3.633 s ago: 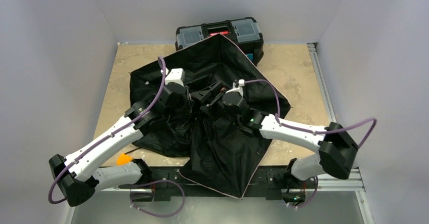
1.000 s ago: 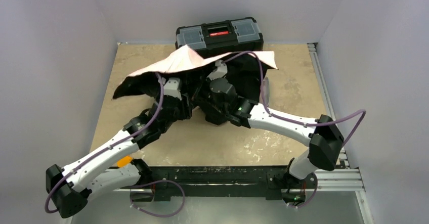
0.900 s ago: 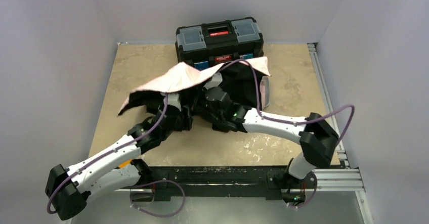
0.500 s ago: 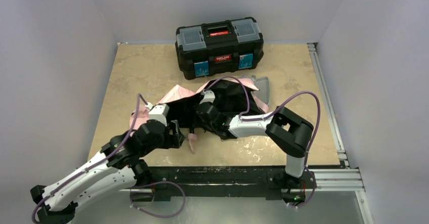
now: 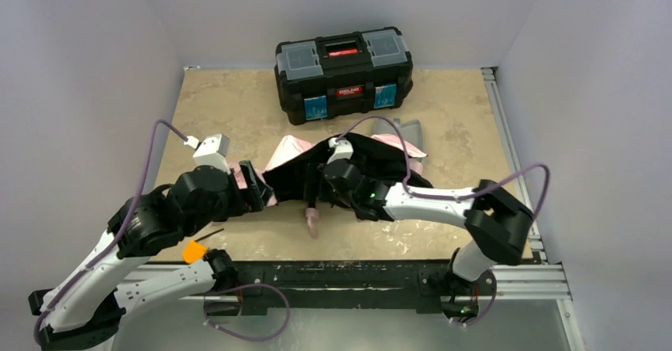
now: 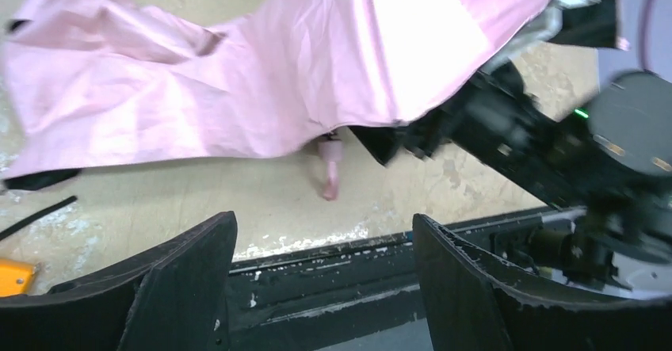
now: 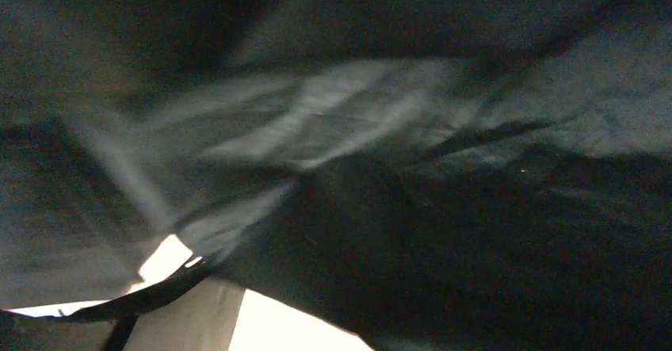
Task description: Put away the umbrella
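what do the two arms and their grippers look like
Both the left arm and right arm have white links, bulky black joints and a purple cable looping along them. A small green light glows on the right arm. The left gripper has two broad black fingers. The right gripper's fingers don't show.

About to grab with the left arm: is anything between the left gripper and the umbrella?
Nothing visible does. The left gripper is open and faces the umbrella across bare table; only the umbrella's own pink strap lies in between. The right arm reaches in to the umbrella's black canopy.
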Action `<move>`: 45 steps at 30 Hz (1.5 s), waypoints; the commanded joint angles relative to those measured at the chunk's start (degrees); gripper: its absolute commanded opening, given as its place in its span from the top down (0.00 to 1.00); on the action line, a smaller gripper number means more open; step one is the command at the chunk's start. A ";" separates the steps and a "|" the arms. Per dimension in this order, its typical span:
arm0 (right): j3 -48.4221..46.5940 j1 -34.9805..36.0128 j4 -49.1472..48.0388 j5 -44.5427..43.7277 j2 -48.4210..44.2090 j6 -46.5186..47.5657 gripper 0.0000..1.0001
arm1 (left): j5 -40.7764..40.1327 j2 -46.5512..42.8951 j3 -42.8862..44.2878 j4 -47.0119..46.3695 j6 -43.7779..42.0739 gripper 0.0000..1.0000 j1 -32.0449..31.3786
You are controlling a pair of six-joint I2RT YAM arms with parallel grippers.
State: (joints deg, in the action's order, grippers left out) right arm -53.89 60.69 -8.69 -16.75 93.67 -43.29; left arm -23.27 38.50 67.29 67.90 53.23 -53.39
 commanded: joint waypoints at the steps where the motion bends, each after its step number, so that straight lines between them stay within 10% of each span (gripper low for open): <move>1: 4.06 -0.13 6.25 1.34 -10.72 -0.53 0.14 | -5.74 7.33 6.02 2.80 1.17 0.18 0.31; 15: 18.54 1.09 20.94 5.76 -42.99 -3.89 0.03 | 4.66 26.00 10.59 -10.26 -1.79 0.12 3.99; 23: 18.46 1.06 19.93 5.73 -41.35 -3.67 0.04 | 14.29 30.34 3.94 -23.85 -0.82 0.04 3.86; 35: 14.56 1.07 29.10 16.56 -50.69 -2.71 0.17 | 10.12 45.50 -3.00 -35.07 -4.03 0.54 5.31; 45: 5.80 1.10 36.23 15.89 -61.50 -1.91 0.17 | 8.77 51.88 -9.35 -37.97 -6.27 0.59 8.87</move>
State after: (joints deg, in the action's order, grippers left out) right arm -41.34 61.71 26.61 -1.89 34.72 -46.81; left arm -12.88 88.92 60.14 32.86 48.69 -46.09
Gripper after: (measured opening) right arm 0.818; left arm 0.412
